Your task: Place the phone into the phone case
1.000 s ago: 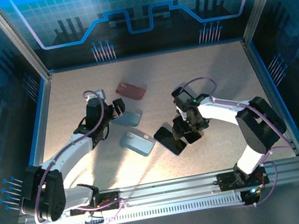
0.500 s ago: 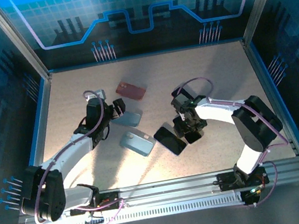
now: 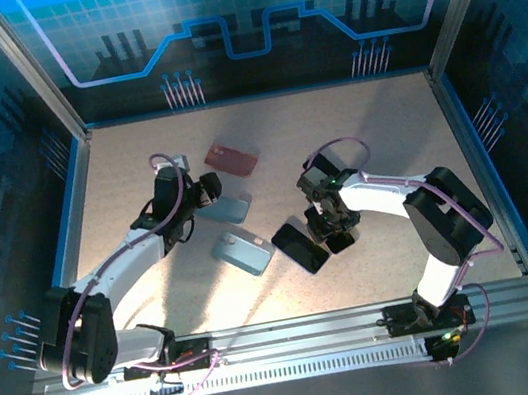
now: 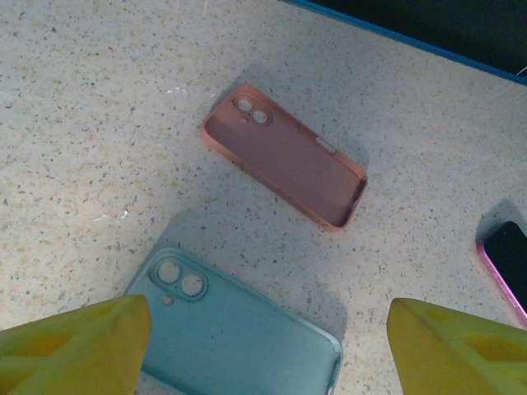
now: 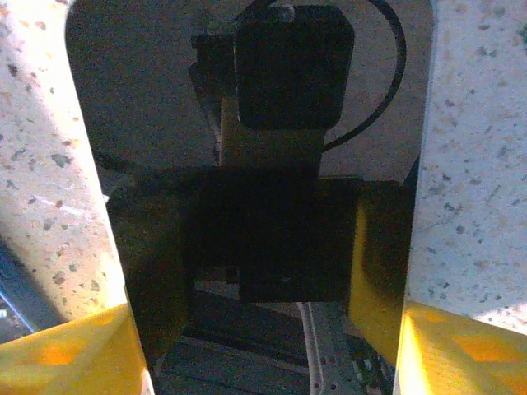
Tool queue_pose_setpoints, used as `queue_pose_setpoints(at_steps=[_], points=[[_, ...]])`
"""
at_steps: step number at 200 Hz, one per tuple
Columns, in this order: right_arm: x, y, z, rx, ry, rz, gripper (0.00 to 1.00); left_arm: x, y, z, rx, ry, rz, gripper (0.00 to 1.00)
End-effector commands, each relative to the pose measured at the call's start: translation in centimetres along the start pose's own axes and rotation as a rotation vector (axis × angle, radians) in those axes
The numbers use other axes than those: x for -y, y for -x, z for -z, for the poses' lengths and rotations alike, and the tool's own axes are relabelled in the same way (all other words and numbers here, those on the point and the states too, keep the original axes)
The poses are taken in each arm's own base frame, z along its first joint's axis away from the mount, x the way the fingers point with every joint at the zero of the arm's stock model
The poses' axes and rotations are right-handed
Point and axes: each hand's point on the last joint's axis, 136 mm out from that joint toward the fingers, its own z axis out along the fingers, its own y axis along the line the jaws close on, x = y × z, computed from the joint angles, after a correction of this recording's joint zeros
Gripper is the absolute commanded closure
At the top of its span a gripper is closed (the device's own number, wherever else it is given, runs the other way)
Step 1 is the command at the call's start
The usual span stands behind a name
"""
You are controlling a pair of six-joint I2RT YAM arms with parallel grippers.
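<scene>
Blue case (image 4: 239,346) is below left gripper (image 4: 268,329), jaws released, with pink case (image 4: 284,160) lying farther off. Phone (image 5: 280,239) is flanked by right gripper (image 5: 263,325) — whether it is grasped cannot be told.

The black phone (image 3: 300,246) lies flat, screen up, mid-table (image 3: 386,137) toward the near edge. The salmon phone case (image 3: 231,158) sits open side up further back, and the pale blue case (image 3: 228,208) lies just nearer.

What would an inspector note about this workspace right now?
Surface: speckled beige table.
Job's things: pink case, open side up; blue case beneath the left hand; second blue case nearer; dark phone beside it; second dark phone under the right hand.
Clutter: nothing seen.
Hands: left hand open; right hand straddles its phone, grip unclear.
Cables: pink cable looped on each arm.
Surroundings: blue walls, metal rail in front.
</scene>
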Motion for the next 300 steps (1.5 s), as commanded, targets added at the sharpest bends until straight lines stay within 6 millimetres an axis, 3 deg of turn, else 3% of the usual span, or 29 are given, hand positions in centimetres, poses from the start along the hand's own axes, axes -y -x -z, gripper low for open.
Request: queue_pose_setpoints(at_steps=[1,39,110,173,229,300], points=[[0.3,-0.8,-1.5,-0.029,-0.069,0.021,0.35,1.0,-0.8,0.0,-0.065,-0.028,-0.002,0.24],[0.1,-0.1,-0.5,0.002,-0.062,0.026,0.41,3.8,-2.7,0.6,-0.126,-0.169,-0.013,0.23],[-1.1,2.6,4.5,0.096,0.012,0.105,0.4,7.8,-6.9,0.6,-0.33,-0.301,0.064,0.3],[-3.9,3.4,7.2,0.141,0.182,0.136,0.41,12.0,-8.1,-0.3,-0.433,-0.483,0.175,0.31],[-5.2,4.1,8.0,0.164,0.257,0.135,0.4,15.8,-9.4,-1.6,-0.503,-0.617,0.246,0.33],[-5.8,4.6,8.5,0.18,0.288,0.131,0.4,17.8,-11.4,-2.4,-0.59,-0.681,0.265,0.42]])
